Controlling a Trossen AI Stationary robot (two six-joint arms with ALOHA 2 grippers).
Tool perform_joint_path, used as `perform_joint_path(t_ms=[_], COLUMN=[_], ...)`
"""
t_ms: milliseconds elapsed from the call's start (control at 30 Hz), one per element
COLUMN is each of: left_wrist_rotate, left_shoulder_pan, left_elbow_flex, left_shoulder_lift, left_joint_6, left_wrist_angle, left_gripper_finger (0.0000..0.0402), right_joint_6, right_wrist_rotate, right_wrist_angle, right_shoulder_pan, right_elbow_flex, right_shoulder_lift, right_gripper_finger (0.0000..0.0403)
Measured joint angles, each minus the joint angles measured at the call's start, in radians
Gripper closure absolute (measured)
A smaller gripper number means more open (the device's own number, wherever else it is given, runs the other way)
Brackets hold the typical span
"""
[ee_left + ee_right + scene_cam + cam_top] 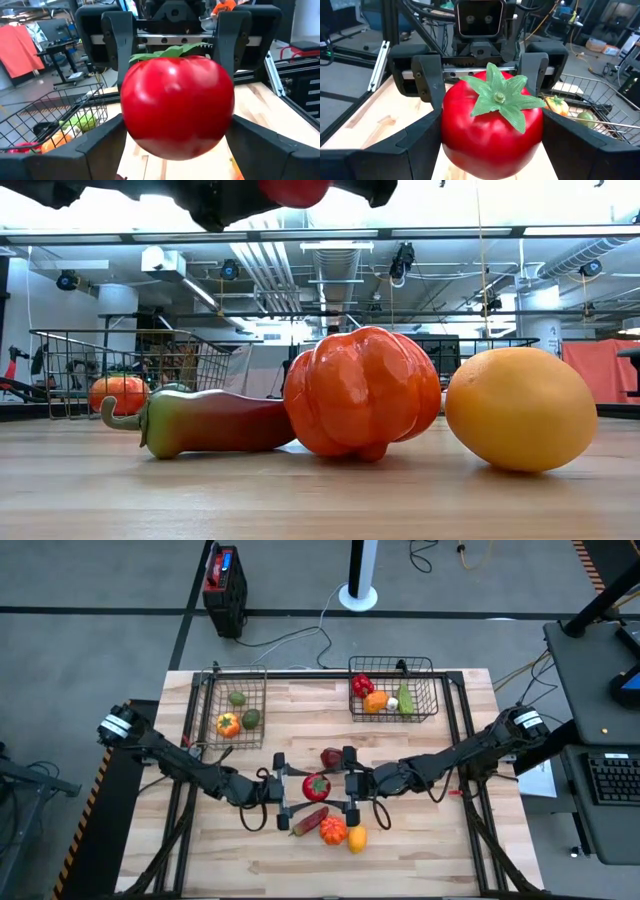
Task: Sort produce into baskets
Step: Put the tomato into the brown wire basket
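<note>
The red tomato [316, 786] hangs mid-table between both grippers, just above the chili [309, 820]; the right gripper [349, 785] is clamped on it; the left gripper [282, 786] flanks it spread, contact hidden; its underside is in view.

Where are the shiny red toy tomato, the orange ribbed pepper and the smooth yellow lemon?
Shiny red toy tomato [316, 786], high view, its top by the leaves.
Orange ribbed pepper [362, 392], low view, middle of its side.
Smooth yellow lemon [520, 409], low view, centre of its rind.
</note>
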Motion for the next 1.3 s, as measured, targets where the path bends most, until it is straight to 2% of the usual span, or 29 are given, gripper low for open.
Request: perform_joint_path(t_ms=[167, 367, 633, 767, 833, 967, 1067, 1167, 1300], left_wrist_rotate=[0.014, 0.017, 0.007, -0.114, -0.140, -0.174, -0.266, -0.314, -0.321], left_shoulder_pan=[0.002, 0.002, 0.004, 0.002, 0.006, 0.022, 0.046, 0.100, 0.217], left_elbow_flex=[-0.021, -0.023, -0.023, -0.023, -0.023, -0.013, 0.018, 0.091, 0.236], left_shoulder_lift=[-0.026, -0.034, -0.035, -0.051, -0.084, -0.192, -0.283, -0.363, -0.410], left_joint_6=[0.006, 0.008, 0.009, 0.018, 0.015, -0.059, -0.132, -0.258, -0.485], left_wrist_angle=[0.018, 0.021, 0.021, -0.033, -0.084, -0.282, -0.505, -0.799, -1.254], left_gripper_finger=[0.0113, 0.0143, 0.0144, 0.0144, 0.0144, 0.0144, 0.0144, 0.0144, 0.0144], right_joint_6=[0.011, 0.042, 0.067, 0.066, 0.074, 0.124, 0.155, 0.169, 0.164], right_wrist_rotate=[-0.003, -0.003, -0.002, 0.024, 0.076, 0.224, 0.243, 0.243, 0.239], right_wrist_angle=[0.002, -0.003, -0.060, -0.105, -0.150, -0.269, -0.327, -0.334, -0.330], right_shoulder_pan=[-0.002, -0.004, -0.016, -0.017, -0.017, -0.016, -0.017, -0.017, -0.016], right_elbow_flex=[0.002, 0.003, 0.002, 0.002, 0.002, 0.002, 0.002, 0.002, 0.002], right_shoulder_lift=[0.000, 0.000, -0.005, -0.031, -0.059, -0.131, -0.175, -0.197, -0.197], right_gripper_finger=[0.0106, 0.0068, 0.0043, 0.0042, 0.0042, 0.0042, 0.0042, 0.0042, 0.0042])
